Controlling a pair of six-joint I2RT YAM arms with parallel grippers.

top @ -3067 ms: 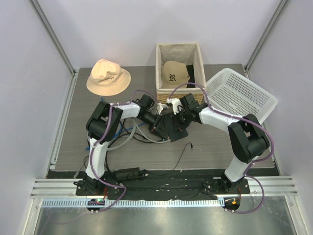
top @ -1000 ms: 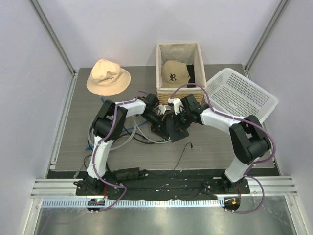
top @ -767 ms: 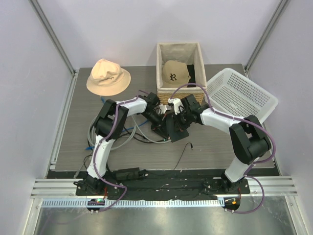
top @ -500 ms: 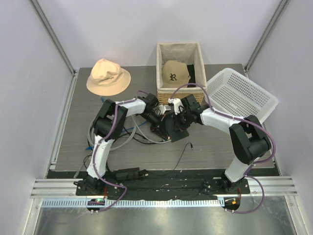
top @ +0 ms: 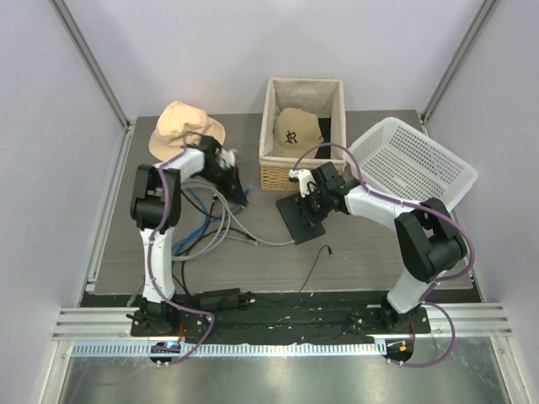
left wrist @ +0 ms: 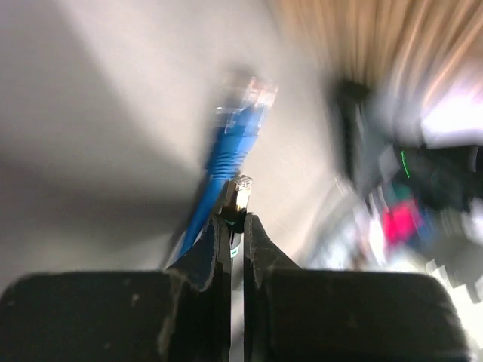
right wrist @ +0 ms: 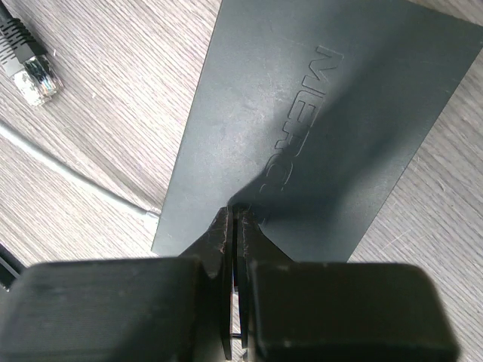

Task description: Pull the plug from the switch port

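The switch [top: 301,220] is a flat dark box lying mid-table; its lettered top [right wrist: 317,128] fills the right wrist view. My right gripper [top: 310,204] is shut with nothing in it, its tips [right wrist: 235,214] pressed down on the switch's top. My left gripper [top: 239,196] is well to the left of the switch, near the cable bundle. It is shut [left wrist: 235,220] on a small plug [left wrist: 241,192] with a clear tip. The plug is apart from the switch. A blue cable plug [left wrist: 238,128] shows blurred just beyond it.
A tan bucket hat [top: 178,126] lies back left. A wicker basket [top: 271,174] holding a cap stands behind the switch, a white plastic basket [top: 413,164] at right. Grey and blue cables [top: 206,231] lie left of the switch. A loose black plug [right wrist: 26,64] and a grey cable [right wrist: 75,181] lie beside it.
My left arm has swung left, away from the switch, carrying the plug with it. The switch has turned a little and my right gripper has stayed in place.
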